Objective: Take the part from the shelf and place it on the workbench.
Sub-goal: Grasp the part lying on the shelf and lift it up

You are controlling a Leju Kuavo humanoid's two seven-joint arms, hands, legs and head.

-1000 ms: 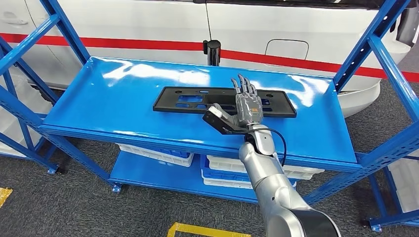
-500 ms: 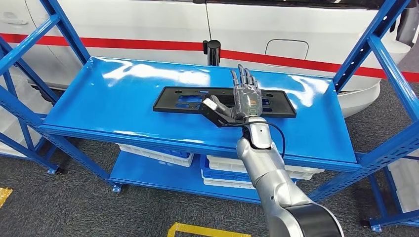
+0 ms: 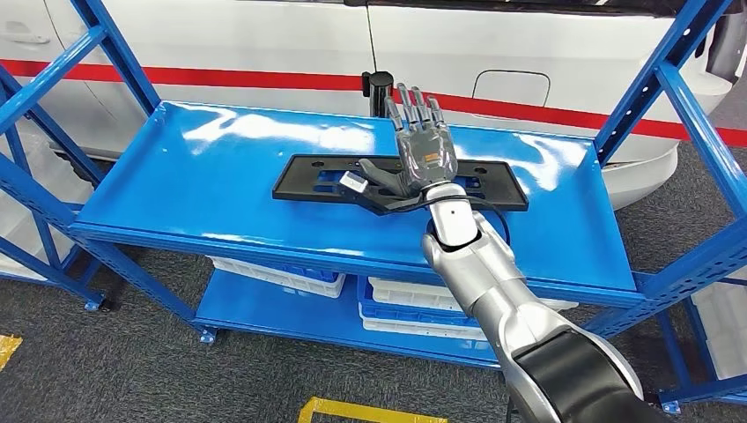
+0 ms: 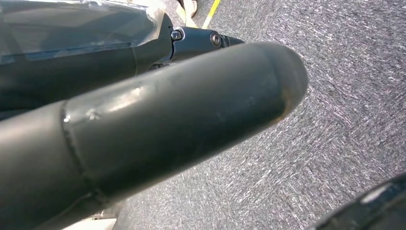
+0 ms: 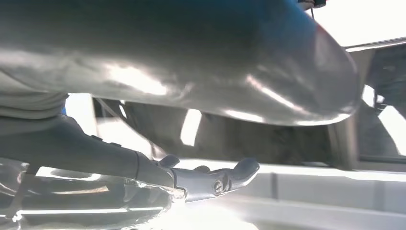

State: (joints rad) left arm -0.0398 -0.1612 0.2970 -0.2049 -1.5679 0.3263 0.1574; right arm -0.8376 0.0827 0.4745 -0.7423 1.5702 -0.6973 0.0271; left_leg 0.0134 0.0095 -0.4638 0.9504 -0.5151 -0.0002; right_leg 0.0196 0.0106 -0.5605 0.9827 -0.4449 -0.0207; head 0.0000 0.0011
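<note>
The part [image 3: 304, 192] is a long flat black plastic frame with cut-outs, lying flat across the middle of the blue shelf top [image 3: 203, 167] in the head view. My right hand [image 3: 421, 157] hovers over the part's middle, fingers spread and pointing away from me, thumb stretched toward the left; it holds nothing. It hides the centre of the part. In the right wrist view the right hand's fingers [image 5: 215, 179] are stretched out, with nothing between them and the thumb. In the left wrist view my left hand's thumb [image 4: 158, 124] sticks out straight over grey carpet with nothing against it.
Blue slanted uprights [image 3: 696, 115] frame the shelf on both sides. A white car stands close behind a red barrier belt, and a black post [image 3: 379, 88] rises at the shelf's back edge. White bins [image 3: 273, 275] sit on the lower level.
My right hand has moved farther forward and a little left, from the part's near edge to over its middle, and has risen slightly. The part has not moved.
</note>
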